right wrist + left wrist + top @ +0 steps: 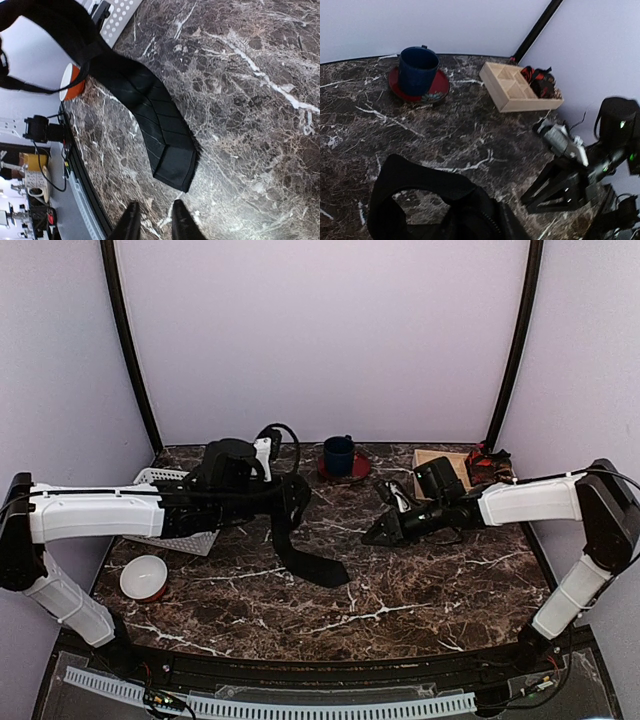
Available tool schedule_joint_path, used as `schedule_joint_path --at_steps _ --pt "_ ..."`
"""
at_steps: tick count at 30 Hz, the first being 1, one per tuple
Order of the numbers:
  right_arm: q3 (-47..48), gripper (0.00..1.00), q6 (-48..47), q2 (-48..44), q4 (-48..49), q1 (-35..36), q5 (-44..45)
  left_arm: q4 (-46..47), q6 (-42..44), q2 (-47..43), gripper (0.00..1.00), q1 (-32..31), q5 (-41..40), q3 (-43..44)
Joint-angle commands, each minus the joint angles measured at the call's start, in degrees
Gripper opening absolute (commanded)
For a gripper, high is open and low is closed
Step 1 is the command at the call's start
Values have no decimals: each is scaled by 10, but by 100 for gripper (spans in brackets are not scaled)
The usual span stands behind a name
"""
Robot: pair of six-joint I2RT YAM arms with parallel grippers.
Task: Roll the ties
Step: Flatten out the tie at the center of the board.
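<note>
A black tie (312,565) hangs from my left gripper (290,498) above the middle of the table. Its wide end lies flat on the marble, its upper part bends in a loop. In the left wrist view the tie (420,185) covers my left fingers, so the jaws are hidden, but the fabric hangs from them. My right gripper (372,536) is low over the table, to the right of the tie's wide end, and points at it. In the right wrist view it (155,225) is open and empty, a short way from the tie's wide end (170,160).
A white basket (165,480) lies under my left arm. A white and red bowl (145,577) is at front left. A blue cup on a red saucer (340,455) and a wooden compartment box (440,465) stand at the back. My right gripper (527,199) shows in the left wrist view.
</note>
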Motion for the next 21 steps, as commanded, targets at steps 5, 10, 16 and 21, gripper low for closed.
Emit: schedule_joint_path --at_steps 5,10,16,21 --pt "68 37 -53 -1 -128 -4 18 -79 78 -100 81 8 19 -119" --pt "123 39 -56 52 -156 17 30 -77 56 -181 83 57 40 -184" --pt "241 38 -47 163 -174 76 29 -168 51 -146 81 104 35 -134" --pt "371 36 -71 283 -239 128 47 -195 40 -113 81 120 48 -88"
